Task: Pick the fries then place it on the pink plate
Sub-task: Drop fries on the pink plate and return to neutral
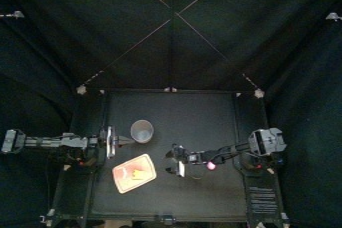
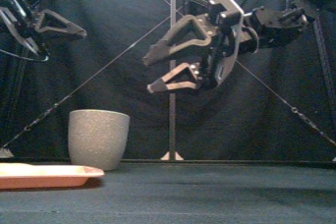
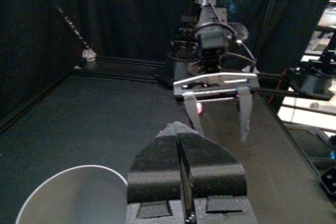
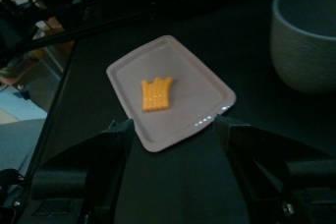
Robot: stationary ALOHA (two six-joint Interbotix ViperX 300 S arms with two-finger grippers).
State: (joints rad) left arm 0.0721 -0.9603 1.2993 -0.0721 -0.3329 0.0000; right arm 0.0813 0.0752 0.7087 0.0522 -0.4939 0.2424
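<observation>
The yellow fries [image 4: 157, 93] lie flat in the middle of the pink plate [image 4: 199, 116], which sits near the table's front left [image 1: 144, 162]. In the top view the fries [image 1: 132, 176] show as a pale patch on it. My right gripper [image 4: 171, 159] hovers to the right of the plate, open and empty, its jaws spread. From the front it hangs high over the table [image 2: 178, 79], and the plate [image 2: 46, 175] shows edge on. My left gripper [image 3: 186, 174] rests shut at the left [image 1: 106, 144], beside the grey cup.
The tall grey speckled cup [image 1: 142, 130] stands upright just behind the plate, left of centre; it is also seen from the front [image 2: 98, 139] and in the right wrist view [image 4: 309, 31]. The right gripper [image 3: 217, 105] shows across from the left wrist.
</observation>
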